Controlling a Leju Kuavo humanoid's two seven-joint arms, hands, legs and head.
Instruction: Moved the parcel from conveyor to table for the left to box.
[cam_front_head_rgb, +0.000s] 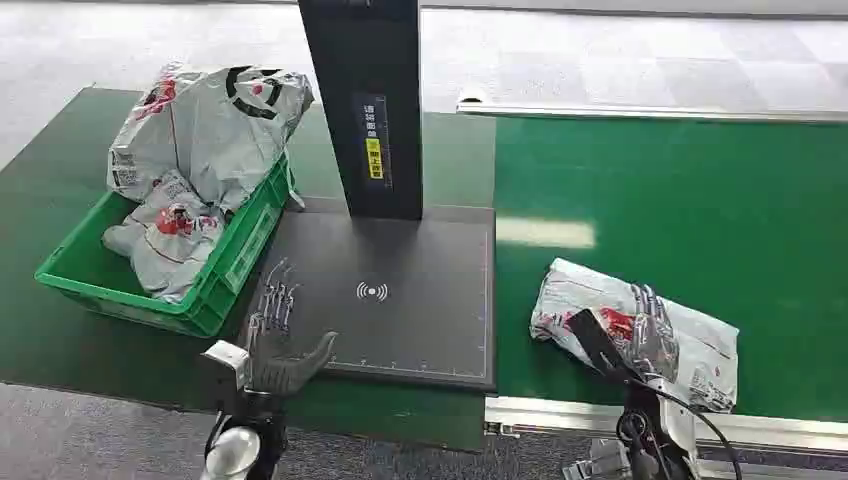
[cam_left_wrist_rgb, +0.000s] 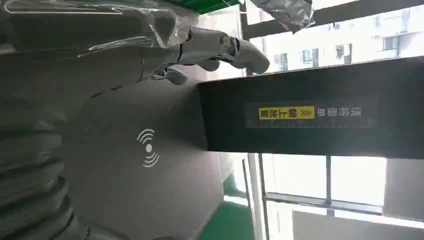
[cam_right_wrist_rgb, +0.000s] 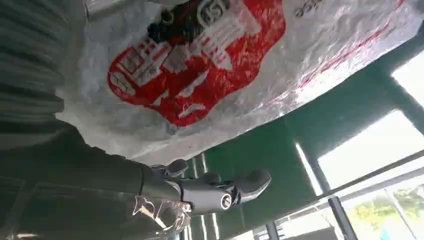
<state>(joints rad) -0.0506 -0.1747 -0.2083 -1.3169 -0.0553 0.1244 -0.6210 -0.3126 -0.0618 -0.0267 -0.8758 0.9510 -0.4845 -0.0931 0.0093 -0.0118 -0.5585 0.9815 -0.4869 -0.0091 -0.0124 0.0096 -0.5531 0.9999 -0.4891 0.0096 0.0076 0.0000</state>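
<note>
A white plastic parcel (cam_front_head_rgb: 575, 295) with red print lies on the green conveyor belt (cam_front_head_rgb: 700, 200), near its front edge. My right hand (cam_front_head_rgb: 650, 335) rests flat on top of it with fingers spread. In the right wrist view the parcel (cam_right_wrist_rgb: 200, 65) lies against the palm, and the fingers stand off it over the belt. My left hand (cam_front_head_rgb: 275, 335) hovers open, holding nothing, at the front left corner of the dark scanner pad (cam_front_head_rgb: 400, 290). Its fingers (cam_left_wrist_rgb: 235, 50) reach over the pad (cam_left_wrist_rgb: 145, 175).
A green crate (cam_front_head_rgb: 235, 265) heaped with several white parcels stands on the green table (cam_front_head_rgb: 50, 330), left of the pad. A black scanner post (cam_front_head_rgb: 362, 105) rises from the pad's back edge. A metal rail (cam_front_head_rgb: 560, 410) borders the conveyor's front.
</note>
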